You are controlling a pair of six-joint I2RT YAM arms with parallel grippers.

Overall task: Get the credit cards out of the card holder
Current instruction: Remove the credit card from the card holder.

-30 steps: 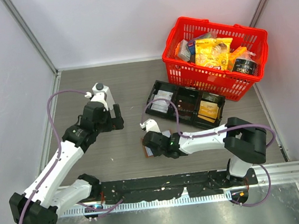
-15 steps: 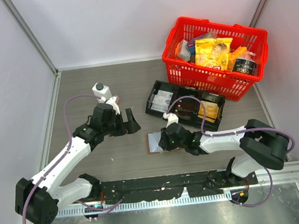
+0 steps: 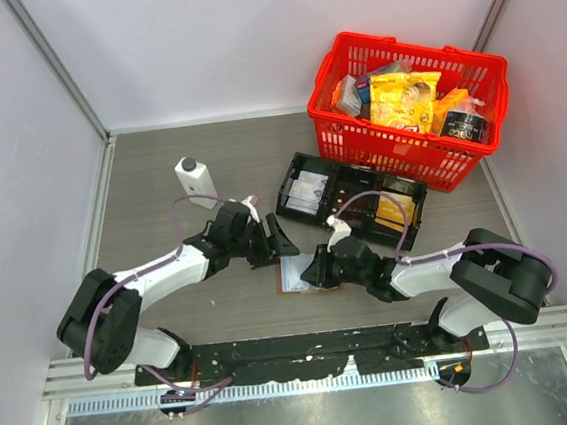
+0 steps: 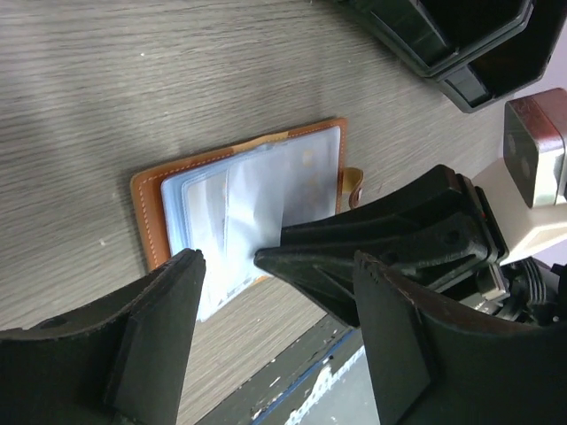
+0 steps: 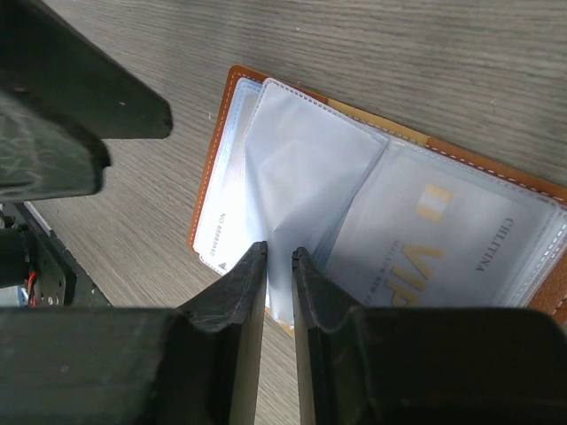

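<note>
Jaws of the right gripper (image 5: 279,252) stand nearly together at the 3 o'clock side of the open card holder (image 3: 294,270), pinching one clear pocket leaf. Credit cards (image 5: 434,239) sit in the pockets. At its 11 o'clock, the left gripper (image 3: 277,245) hovers, spread.

The top external camera looks down from above and behind the arm bases on the whole worktop (image 3: 142,156). Both wrist cameras look down from very near, past the left fingers (image 4: 151,345) and the right fingers (image 5: 221,310), from opposite sides. All three views share the open card holder (image 3: 294,272) near the middle of the near edge.
</note>
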